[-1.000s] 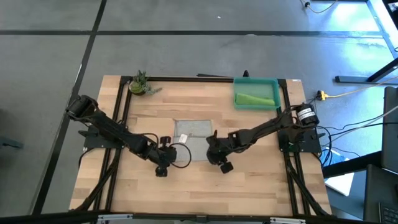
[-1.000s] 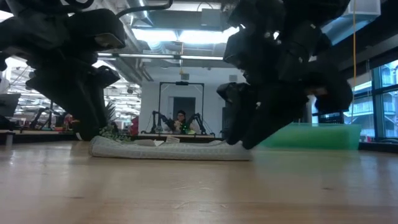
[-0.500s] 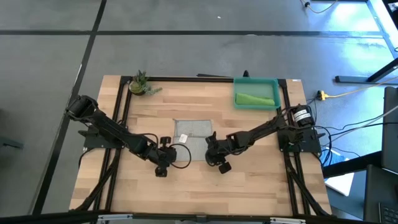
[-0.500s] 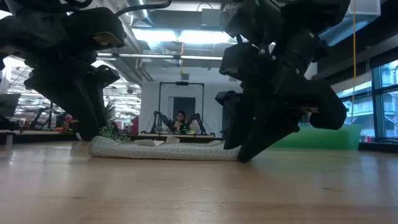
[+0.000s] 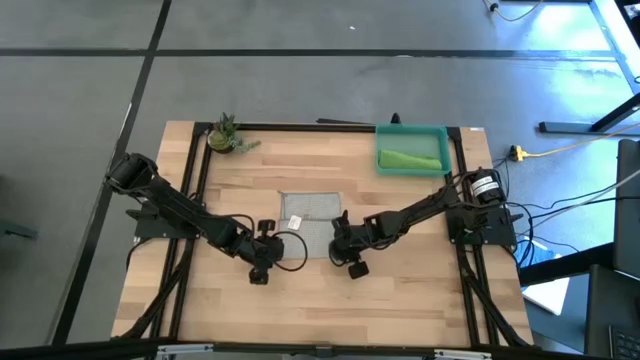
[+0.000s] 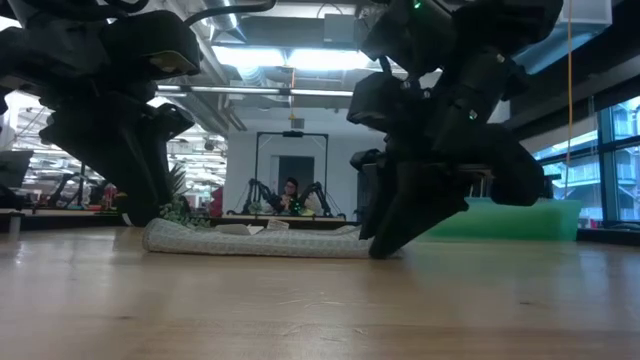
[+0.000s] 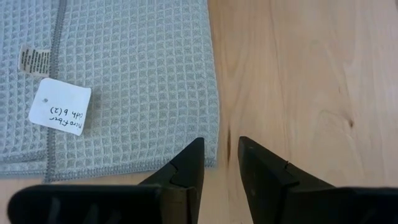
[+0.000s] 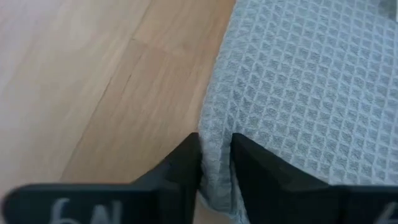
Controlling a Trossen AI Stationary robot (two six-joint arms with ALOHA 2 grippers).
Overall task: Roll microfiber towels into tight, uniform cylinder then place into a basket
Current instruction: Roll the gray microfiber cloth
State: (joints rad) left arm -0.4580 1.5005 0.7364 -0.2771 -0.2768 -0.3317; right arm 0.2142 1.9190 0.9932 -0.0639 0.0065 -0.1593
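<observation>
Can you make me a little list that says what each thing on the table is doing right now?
grey towel: lying flat in the middle of the table, not rolled yet
green towel: already inside the basket
basket: at the far right corner of the table
left gripper: fingers open at the towel's near left corner, holding nothing
right gripper: fingers pinching the towel's near right edge
potted plant: standing at the far left corner
paper tag: lying on the grey towel

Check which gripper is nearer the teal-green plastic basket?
Right. The right gripper sits at the flat grey towel's edge, below the basket; the left gripper is across the towel, farther away.
</observation>
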